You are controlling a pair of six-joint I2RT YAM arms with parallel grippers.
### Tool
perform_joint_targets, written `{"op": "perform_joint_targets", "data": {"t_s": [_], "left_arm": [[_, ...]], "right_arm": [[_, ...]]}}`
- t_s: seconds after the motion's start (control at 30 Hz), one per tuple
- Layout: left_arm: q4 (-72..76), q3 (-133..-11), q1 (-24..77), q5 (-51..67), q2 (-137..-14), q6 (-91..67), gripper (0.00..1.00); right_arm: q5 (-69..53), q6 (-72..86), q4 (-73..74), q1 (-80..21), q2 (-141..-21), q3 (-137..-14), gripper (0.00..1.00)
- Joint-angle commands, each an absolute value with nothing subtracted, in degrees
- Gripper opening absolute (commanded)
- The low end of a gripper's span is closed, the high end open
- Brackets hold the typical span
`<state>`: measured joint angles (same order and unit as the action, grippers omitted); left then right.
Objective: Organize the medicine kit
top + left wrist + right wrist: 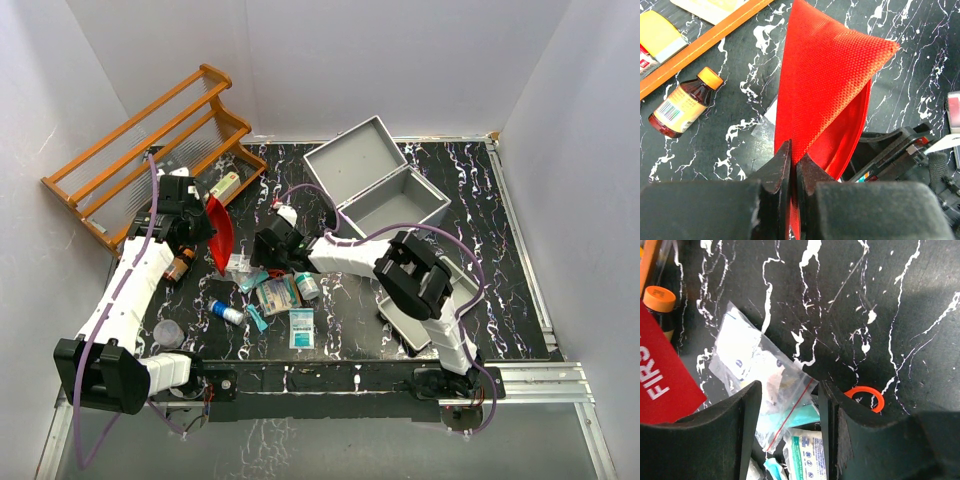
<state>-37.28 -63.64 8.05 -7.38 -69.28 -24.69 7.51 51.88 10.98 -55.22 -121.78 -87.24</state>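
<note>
The medicine kit [395, 195] is a light-grey metal case standing open at the back centre, its lid [350, 160] leaning back. My left gripper [205, 225] [794, 155] is shut on a red fabric first-aid pouch [220, 235] [830, 85] and holds it up on edge. My right gripper [262, 250] [790, 400] is open, its jaws on either side of a clear zip bag of supplies [240, 265] [765, 385] that lies on the table. The red pouch also shows at the left of the right wrist view [660, 380].
An orange-brown wooden rack [150, 150] stands at the back left. An amber bottle [180, 265] [682, 102] lies by the left arm. Sachets [301, 327], a small bottle [306, 287], a blue-capped tube [227, 312] and an orange ring [865, 399] lie around. A grey tray [415, 320] sits under the right arm.
</note>
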Motion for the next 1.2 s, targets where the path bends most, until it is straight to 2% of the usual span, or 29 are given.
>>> {"op": "perform_joint_targets", "data": {"t_s": [0.0,0.37,0.53,0.77,0.9,1.07,1.17], "left_arm": [[-36.8,-63.0,8.1,-6.4,-69.1,-24.6,0.0],[-36.8,-63.3,8.0,-5.8,-69.3,-24.5,0.0],[-36.9,-63.0,8.0,-6.1,-69.0,-24.9,0.0],[-36.9,-62.6,8.0,-6.1,-68.7,-25.5,0.0],[-36.9,-62.4,8.0,-5.9,-68.6,-25.6,0.0],[-36.8,-62.5,8.1,-5.0,-68.3,-25.5,0.0],[-37.0,-62.7,8.0,-4.4,-68.2,-25.2,0.0]], "right_arm": [[6.4,53.8,8.7,-54.4,-122.3,-90.0,0.46],[5.0,54.3,6.0,-53.7,-123.6,-90.0,0.34],[2.1,57.1,3.4,-53.7,-123.2,-87.6,0.43],[0.6,57.9,1.4,-53.6,-124.9,-87.7,0.41],[2.3,58.2,0.8,-53.6,-125.0,-88.0,0.29],[5.0,55.7,-0.5,-53.5,-123.8,-88.0,0.03],[6.1,54.0,-1.4,-53.2,-120.8,-86.7,0.0]]}}
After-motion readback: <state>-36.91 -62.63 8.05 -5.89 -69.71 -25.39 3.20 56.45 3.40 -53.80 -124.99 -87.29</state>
